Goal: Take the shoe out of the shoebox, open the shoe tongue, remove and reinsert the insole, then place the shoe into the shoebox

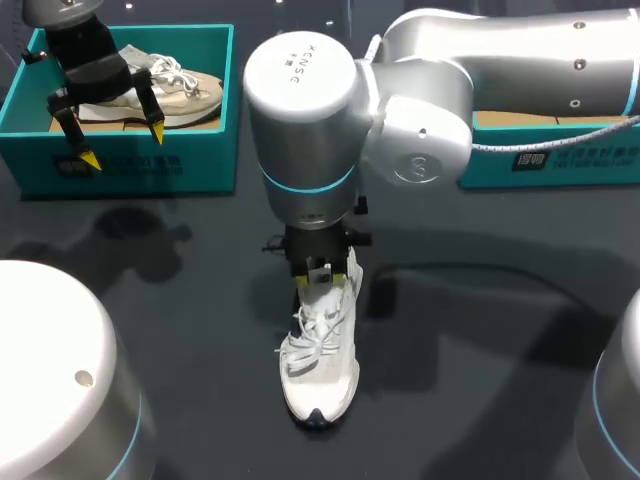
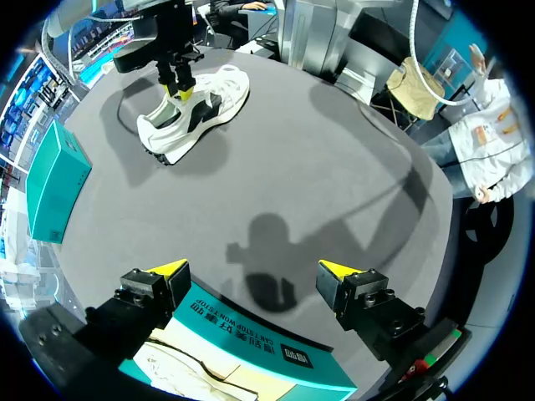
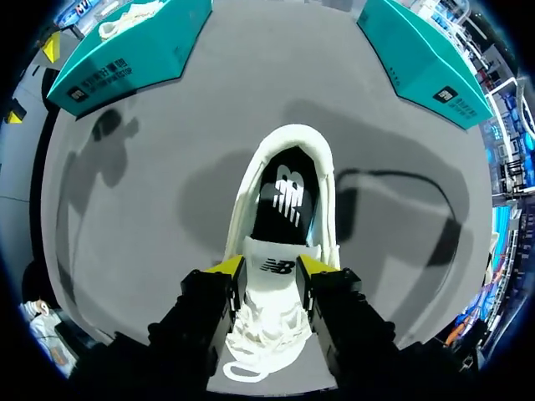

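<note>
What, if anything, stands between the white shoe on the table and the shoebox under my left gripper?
The left gripper hangs open over the front wall of the shoebox, and a beige shoe lies inside. Nothing else visible separates it from the white shoe.

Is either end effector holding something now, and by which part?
The right end effector grips the white shoe by its tongue; the left end effector holds nothing.

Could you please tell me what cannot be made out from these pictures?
Head view: the right arm hides most of the second teal box; contents unseen.
Head view: the left gripper covers part of the beige shoe.
Right wrist view: on the white shoe, tongue and laces hide the front of the insole.
</note>
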